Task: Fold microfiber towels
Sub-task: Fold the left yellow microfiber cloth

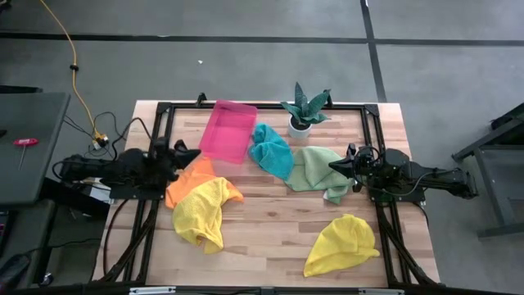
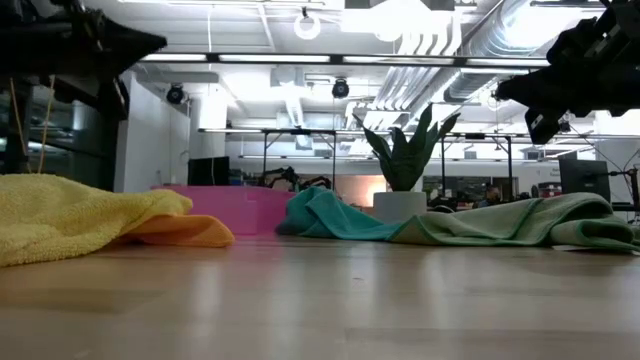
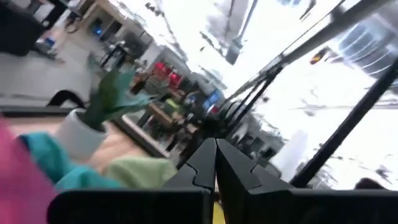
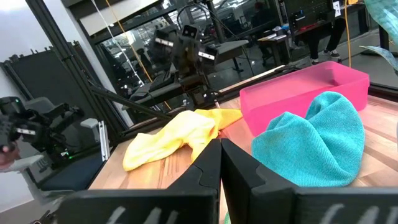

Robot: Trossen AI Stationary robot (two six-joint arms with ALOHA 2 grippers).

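Five towels lie crumpled on the wooden table. An orange one point(image 1: 185, 182) sits partly under a yellow one point(image 1: 205, 211) at the left. A teal one point(image 1: 272, 152) and a light green one point(image 1: 315, 170) lie in the middle, and a second yellow one point(image 1: 342, 244) lies near the front right. My left gripper point(image 1: 195, 152) is shut point(image 3: 216, 163) and hangs above the table's left edge, beside the orange towel. My right gripper point(image 1: 334, 166) is shut point(image 4: 220, 163) and hovers over the green towel's right edge, well above it point(image 2: 512, 90).
A pink tray point(image 1: 228, 129) lies at the far middle of the table, next to the teal towel. A potted plant point(image 1: 302, 111) stands at the far edge to the tray's right. Bare wood point(image 1: 270, 233) shows between the two yellow towels.
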